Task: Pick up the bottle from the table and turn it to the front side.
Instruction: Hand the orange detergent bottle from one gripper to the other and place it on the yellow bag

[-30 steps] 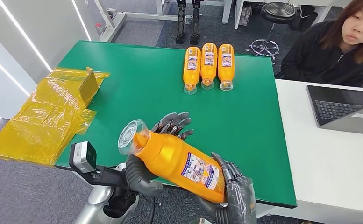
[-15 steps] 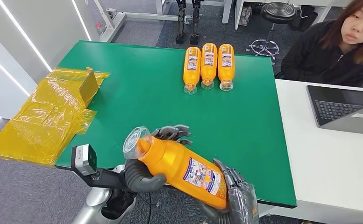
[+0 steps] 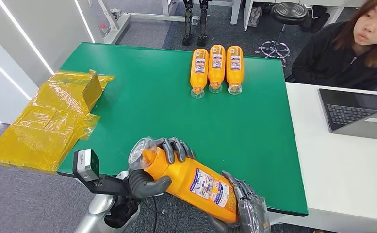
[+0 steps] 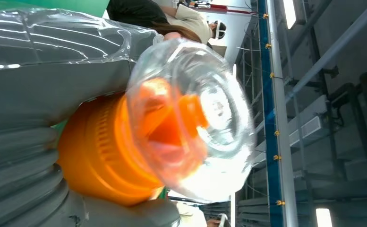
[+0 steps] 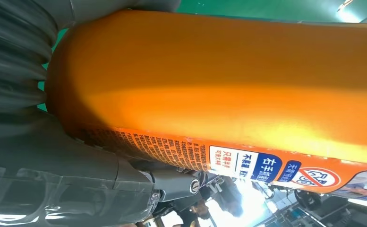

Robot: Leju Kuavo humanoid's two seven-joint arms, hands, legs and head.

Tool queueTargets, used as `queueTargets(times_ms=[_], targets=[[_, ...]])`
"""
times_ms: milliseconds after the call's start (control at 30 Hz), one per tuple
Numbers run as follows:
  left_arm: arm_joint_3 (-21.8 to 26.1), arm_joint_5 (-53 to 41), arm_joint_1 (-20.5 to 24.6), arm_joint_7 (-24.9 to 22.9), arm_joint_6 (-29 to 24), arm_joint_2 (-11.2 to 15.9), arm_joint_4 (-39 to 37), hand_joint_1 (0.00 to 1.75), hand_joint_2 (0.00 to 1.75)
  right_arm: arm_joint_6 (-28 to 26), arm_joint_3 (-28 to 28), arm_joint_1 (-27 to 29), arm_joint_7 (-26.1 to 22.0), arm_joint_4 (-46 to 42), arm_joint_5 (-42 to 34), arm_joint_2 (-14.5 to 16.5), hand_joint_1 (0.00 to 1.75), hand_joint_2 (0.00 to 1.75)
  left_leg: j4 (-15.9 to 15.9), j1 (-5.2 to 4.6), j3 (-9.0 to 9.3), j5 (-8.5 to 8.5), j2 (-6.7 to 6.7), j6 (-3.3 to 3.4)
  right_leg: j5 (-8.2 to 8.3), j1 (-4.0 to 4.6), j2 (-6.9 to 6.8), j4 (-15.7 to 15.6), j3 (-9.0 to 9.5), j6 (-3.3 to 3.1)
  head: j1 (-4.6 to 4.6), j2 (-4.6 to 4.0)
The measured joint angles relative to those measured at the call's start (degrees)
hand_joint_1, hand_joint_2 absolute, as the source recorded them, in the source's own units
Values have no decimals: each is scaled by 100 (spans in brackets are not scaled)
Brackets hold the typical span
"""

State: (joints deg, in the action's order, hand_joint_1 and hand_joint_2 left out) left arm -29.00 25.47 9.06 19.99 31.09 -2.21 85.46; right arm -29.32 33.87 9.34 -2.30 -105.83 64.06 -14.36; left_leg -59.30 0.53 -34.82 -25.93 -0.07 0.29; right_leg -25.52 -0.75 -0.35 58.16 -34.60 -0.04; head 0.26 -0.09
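Note:
An orange bottle [image 3: 191, 182] with a clear cap [image 3: 139, 149] and a white-blue label lies slanted in the air over the near edge of the green table [image 3: 142, 92]. My left hand [image 3: 157, 165] grips its neck end, fingers wrapped over the top. My right hand [image 3: 247, 211] holds its base from below. The left wrist view looks straight at the clear cap [image 4: 195, 123] and orange neck [image 4: 101, 151]. In the right wrist view the orange bottle body [image 5: 219, 80] and its label edge [image 5: 247, 161] lie against my right hand [image 5: 39, 142].
Three more orange bottles [image 3: 216, 69] lie side by side at the table's far edge. Crumpled yellow plastic wrap with a box [image 3: 50, 121] hangs off the left side. A person [image 3: 351, 43] sits at the white desk [image 3: 341, 165] on the right with a laptop [image 3: 358, 114].
My left hand's fingers, spread a second ago, have closed over the bottle's neck. The bottle has sunk slightly toward me and lies a bit flatter.

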Motion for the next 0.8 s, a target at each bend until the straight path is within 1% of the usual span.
queueTargets(times_ms=[200,333,600,800], targets=[[0,38,10,5,-8,1,-3,175,175,9,12,0,18,0,-9,-11,175,175,0,0,0,0,0,0,0,0,0,0,0,0,0,0],[0,82,19,-5,-30,2,-7,175,175,1,19,-3,18,0,-32,-13,0,175,0,0,0,0,0,0,0,0,0,0,0,0,0,0],[0,107,25,-55,-153,13,-32,175,175,-195,19,1,-107,-2,-114,-13,0,175,0,0,0,0,0,0,0,0,0,0,0,0,0,0],[2,-43,11,-38,-366,54,-45,175,175,-677,20,4,-285,-1,-319,-11,0,175,0,0,0,0,0,0,0,0,0,0,0,0,0,0]])
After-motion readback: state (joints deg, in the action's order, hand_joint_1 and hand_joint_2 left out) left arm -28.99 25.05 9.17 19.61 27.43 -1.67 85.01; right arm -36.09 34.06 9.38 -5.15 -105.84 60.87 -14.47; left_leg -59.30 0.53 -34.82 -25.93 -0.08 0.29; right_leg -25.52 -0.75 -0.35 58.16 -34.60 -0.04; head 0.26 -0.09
